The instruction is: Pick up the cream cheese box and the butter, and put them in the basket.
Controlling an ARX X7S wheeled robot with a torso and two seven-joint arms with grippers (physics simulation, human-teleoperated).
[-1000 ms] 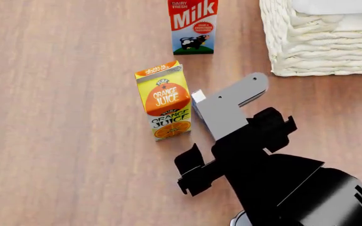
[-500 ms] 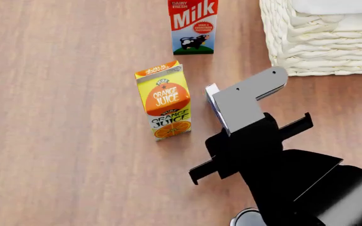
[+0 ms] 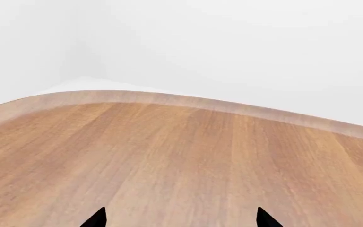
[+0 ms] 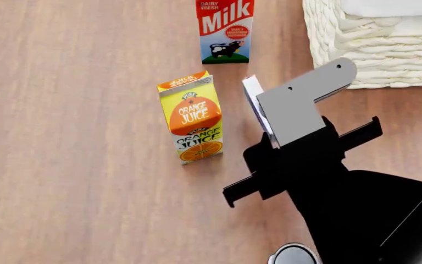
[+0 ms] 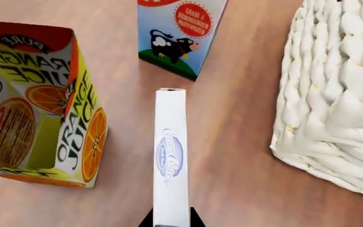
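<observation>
Right pincer [image 4: 270, 118] clamped on the cream cheese box [image 5: 170, 161], held edge-on above the desk [image 4: 79, 165]. Just beside it, an upright orange juice carton [image 4: 190, 118]; farther off, a milk carton [image 4: 226, 30]. At the desk's far right corner, the basket [image 4: 376, 44], near the box, nothing between them. Left pincer [image 3: 180, 222]: only two black tips over bare wood, apart. Butter unseen.
</observation>
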